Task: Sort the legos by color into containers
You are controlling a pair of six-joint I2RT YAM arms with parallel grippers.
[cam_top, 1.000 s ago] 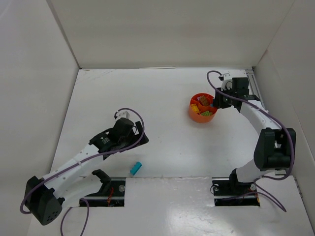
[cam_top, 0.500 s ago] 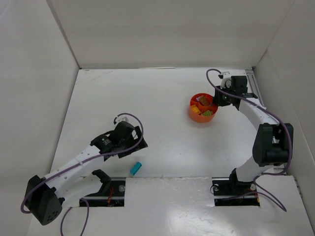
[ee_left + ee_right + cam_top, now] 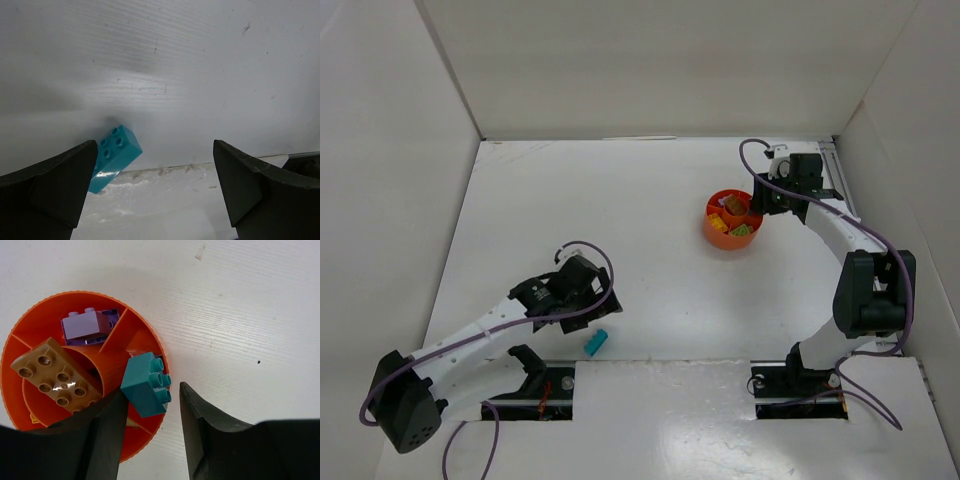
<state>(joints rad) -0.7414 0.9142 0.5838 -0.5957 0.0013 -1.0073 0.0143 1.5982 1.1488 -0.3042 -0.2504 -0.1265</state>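
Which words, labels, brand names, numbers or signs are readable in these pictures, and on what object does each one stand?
None: no view shows readable text.
The studs of the brown brick and of the teal brick in the orange bowl bear no legible mark; nor does the other teal brick on the table.

White table (image 3: pixel 650 300); plain white walls (image 3: pixel 650 70)
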